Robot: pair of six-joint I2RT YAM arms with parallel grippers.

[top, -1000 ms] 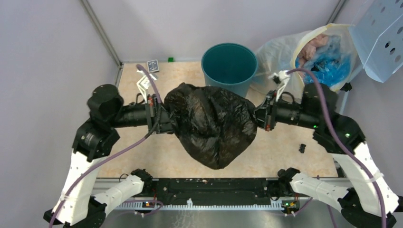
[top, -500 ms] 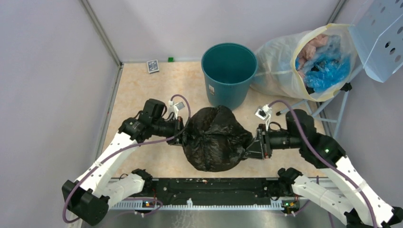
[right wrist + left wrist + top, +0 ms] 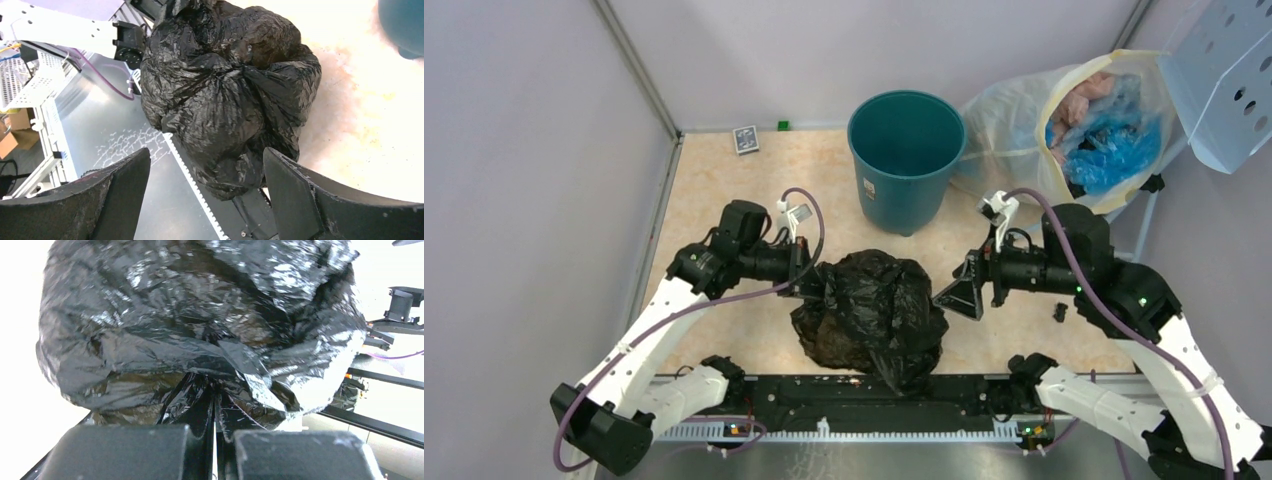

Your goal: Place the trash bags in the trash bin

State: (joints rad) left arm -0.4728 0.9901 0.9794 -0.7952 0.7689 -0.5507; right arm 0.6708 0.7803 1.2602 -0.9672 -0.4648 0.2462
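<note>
A glossy black crinkled trash bag point(image 3: 871, 315) hangs from my left gripper above the table's near middle, its lower end above the front rail. My left gripper point(image 3: 821, 287) is shut on a pinch of the bag's left edge; in the left wrist view the film point(image 3: 210, 335) bunches into the closed jaws point(image 3: 215, 412). My right gripper point(image 3: 954, 296) stands open just right of the bag, apart from it. Through the right wrist view the bag point(image 3: 225, 95) lies beyond the spread fingers point(image 3: 205, 175). The teal trash bin point(image 3: 906, 160) stands upright behind the bag, with nothing visible inside.
A large translucent whitish sack point(image 3: 1064, 125) with blue and pink contents leans at the back right beside a perforated white panel point(image 3: 1229, 85). A small dark card point(image 3: 745, 139) lies at the back left. A small black part point(image 3: 1059, 311) lies on the table's right side.
The right gripper let go of the bag's right side and drew back a little. The bag, held high and stretched a second ago, came down and sagged toward the front rail.
</note>
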